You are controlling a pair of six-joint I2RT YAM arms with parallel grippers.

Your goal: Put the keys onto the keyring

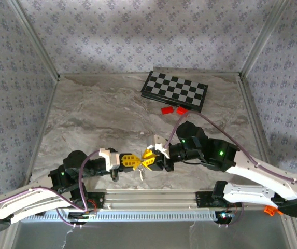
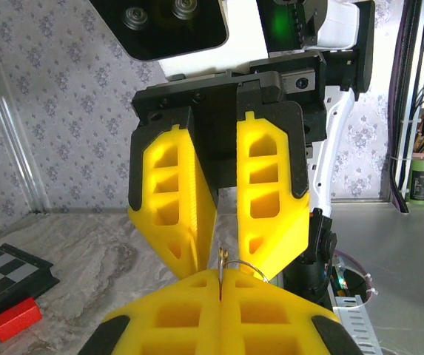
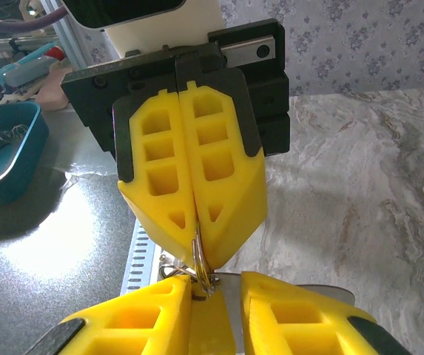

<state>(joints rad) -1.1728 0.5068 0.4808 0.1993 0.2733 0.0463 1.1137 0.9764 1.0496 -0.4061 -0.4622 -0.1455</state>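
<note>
Left end effector (image 2: 220, 290) pinches keyring (image 2: 248, 268) near table's (image 1: 86, 114) front edge.

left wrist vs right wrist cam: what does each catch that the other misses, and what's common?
Left wrist: the checkerboard and a red block at lower left, plus the right gripper head-on, jaws parted.
Right wrist: a teal tray off the table's edge, plus the left gripper head-on, shut on the keyring.
Both: the two grippers tip to tip, the keyring between them, and the marble table.
</note>
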